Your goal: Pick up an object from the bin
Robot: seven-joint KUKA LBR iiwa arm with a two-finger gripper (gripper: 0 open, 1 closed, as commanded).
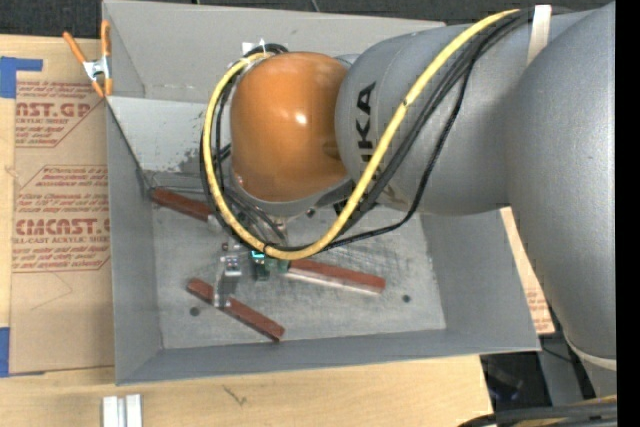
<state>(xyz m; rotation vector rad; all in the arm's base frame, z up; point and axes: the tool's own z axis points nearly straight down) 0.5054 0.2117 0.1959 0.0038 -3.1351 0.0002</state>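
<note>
My gripper (229,275) reaches down below the arm's wrist at the bin's lower left. Its tip is right over the upper end of a reddish-brown flat stick (240,309) that lies slanted on the bin floor. Whether it touches the stick cannot be made out. A second brown stick (338,276) lies just to the right of the gripper, partly under the wrist. A third brown stick (183,204) lies up and to the left, near the bin's left wall.
The arm with its orange cover and yellow and black cables hangs over the bin's middle and hides the floor beneath. The sloping left wall stands close to the gripper.
</note>
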